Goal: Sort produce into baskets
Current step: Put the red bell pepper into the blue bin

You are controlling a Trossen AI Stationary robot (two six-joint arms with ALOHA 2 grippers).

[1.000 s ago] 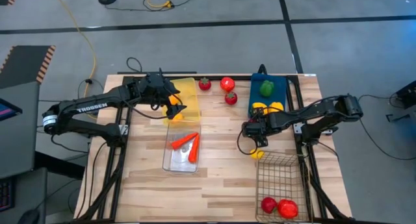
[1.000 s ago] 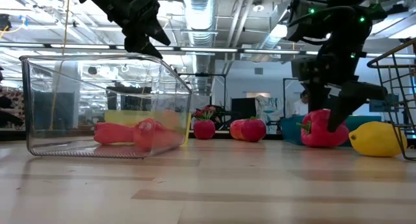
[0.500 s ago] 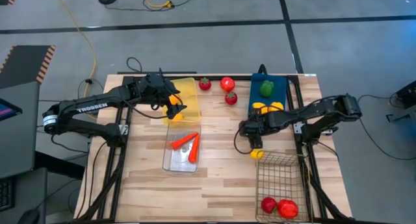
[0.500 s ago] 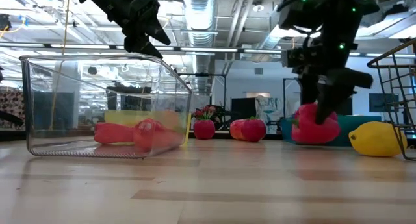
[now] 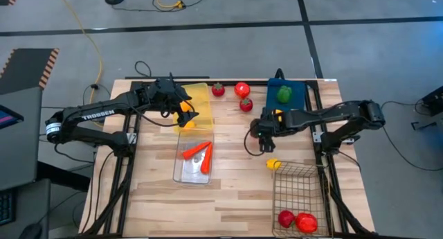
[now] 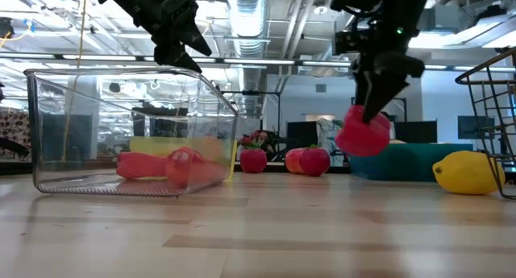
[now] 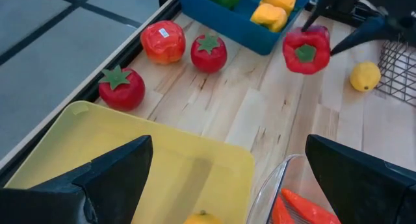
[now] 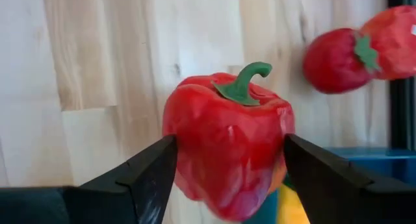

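My right gripper (image 5: 266, 130) is shut on a red bell pepper (image 8: 227, 143), which hangs above the table's middle right (image 6: 363, 137). A lemon (image 5: 273, 164) lies on the table by the wire basket (image 5: 297, 187). My left gripper (image 5: 185, 111) waits open over the yellow bin (image 5: 199, 99). Two carrots (image 5: 197, 151) lie in the clear bin (image 5: 181, 171). A green pepper (image 5: 284, 93) and yellow peppers (image 5: 285, 115) sit in the blue bin (image 5: 299, 100). My right gripper pinches the red pepper's two opposite side walls (image 8: 177, 143) between its two fingers (image 8: 140, 175). The fingers come from above, slanting down. The pepper is lifted clear of the table and hangs below the fingers (image 6: 379, 76), with its green stem (image 8: 244, 81) toward my left arm.
Two tomatoes (image 5: 241, 89) (image 5: 218, 90) and a round red fruit rest on the table's far middle, between the yellow and blue bins. Red produce (image 5: 297, 220) lies in the wire basket's near end. Bare wood stretches along the near left of the table.
My right gripper has risen with the red pepper and drifted toward the table's far edge, away from the lemon. The pepper, which stood on the table beside the lemon, now hangs clear of the wood. The lemon has stayed where it was.
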